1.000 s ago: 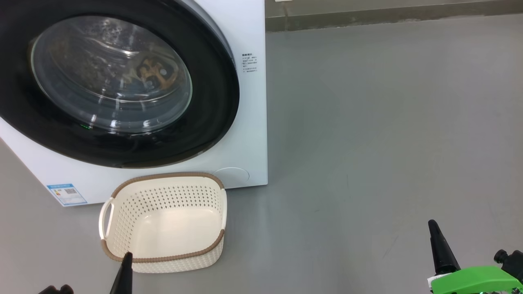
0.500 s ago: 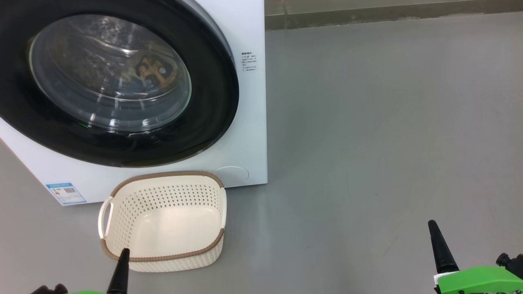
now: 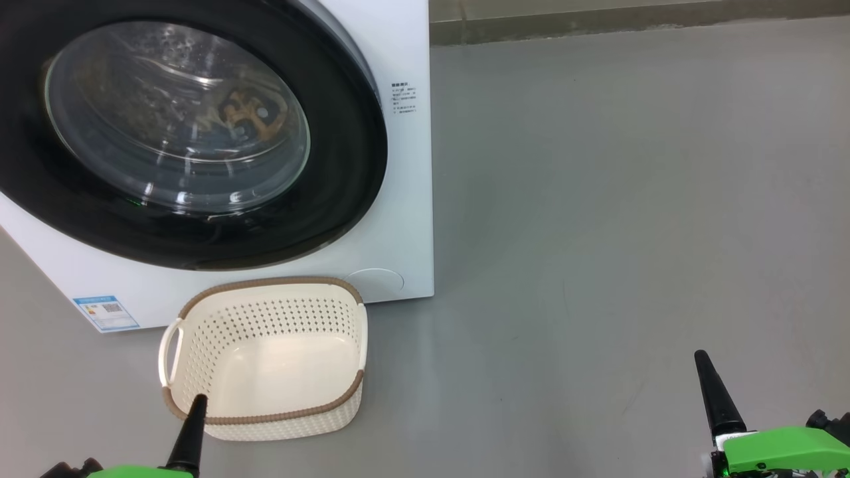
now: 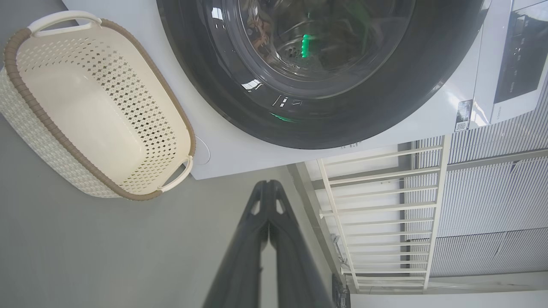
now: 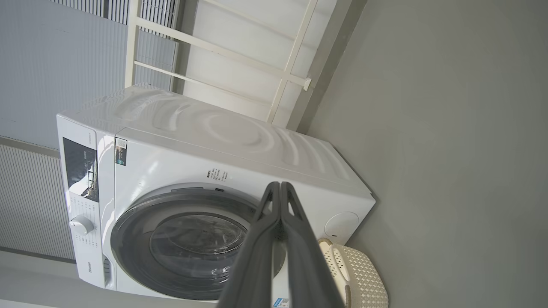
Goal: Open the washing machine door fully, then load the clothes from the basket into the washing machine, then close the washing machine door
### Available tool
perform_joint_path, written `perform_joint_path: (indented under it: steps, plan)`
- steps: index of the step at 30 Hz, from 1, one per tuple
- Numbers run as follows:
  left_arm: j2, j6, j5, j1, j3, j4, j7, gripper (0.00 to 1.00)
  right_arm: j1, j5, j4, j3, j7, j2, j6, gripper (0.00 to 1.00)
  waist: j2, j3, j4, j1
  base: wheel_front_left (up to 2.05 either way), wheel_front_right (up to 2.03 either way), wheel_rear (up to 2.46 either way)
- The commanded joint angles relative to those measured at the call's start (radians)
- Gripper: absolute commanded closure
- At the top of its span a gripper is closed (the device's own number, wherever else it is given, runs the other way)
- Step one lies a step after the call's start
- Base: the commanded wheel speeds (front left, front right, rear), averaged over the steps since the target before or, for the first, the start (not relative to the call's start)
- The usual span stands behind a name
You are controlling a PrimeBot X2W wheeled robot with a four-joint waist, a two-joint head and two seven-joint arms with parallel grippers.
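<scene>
The left gripper [image 3: 196, 402] and right gripper [image 3: 702, 364] hung low, fingers pressed together, holding nothing. Beyond the left one, the cream basket [image 3: 265, 285] stood just before the washing machine [image 3: 405, 199]. The washing machine door [image 3: 348, 166] was closed, with the clothes [image 3: 249, 118] dimly visible behind its glass.

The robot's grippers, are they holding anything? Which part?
Nothing is held. The left gripper and the right gripper are both shut and empty.

Smooth grey floor [image 3: 597, 199], bearing one white washing machine [image 3: 405, 199] standing towards its far edge, and one cream perforated basket [image 3: 279, 430] upright just beside the machine's front foot.
</scene>
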Motion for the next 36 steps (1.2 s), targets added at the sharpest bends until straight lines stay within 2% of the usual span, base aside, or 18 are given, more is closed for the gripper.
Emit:
perform_joint_path:
  steps: [1,28,36]
  plan:
    - [0.011,-0.002,-0.029,-0.049,0.036,-0.027,0.012,1.0,-0.044,0.038,-0.022,0.022,0.01,-0.013,-0.004,1.0,0.0,0.001,0.0,0.0,0.0,0.0,0.0]
    - [0.007,-0.003,-0.271,-0.08,0.086,-0.029,0.09,1.0,-0.065,0.352,-0.016,0.028,0.086,-0.016,-0.006,1.0,0.0,0.01,-0.002,0.0,0.0,0.0,0.0]
    - [0.007,-0.003,-0.271,-0.08,0.087,-0.029,0.09,1.0,-0.065,0.353,-0.016,0.028,0.087,-0.016,-0.006,1.0,0.0,0.01,-0.002,0.0,0.0,0.0,0.0]
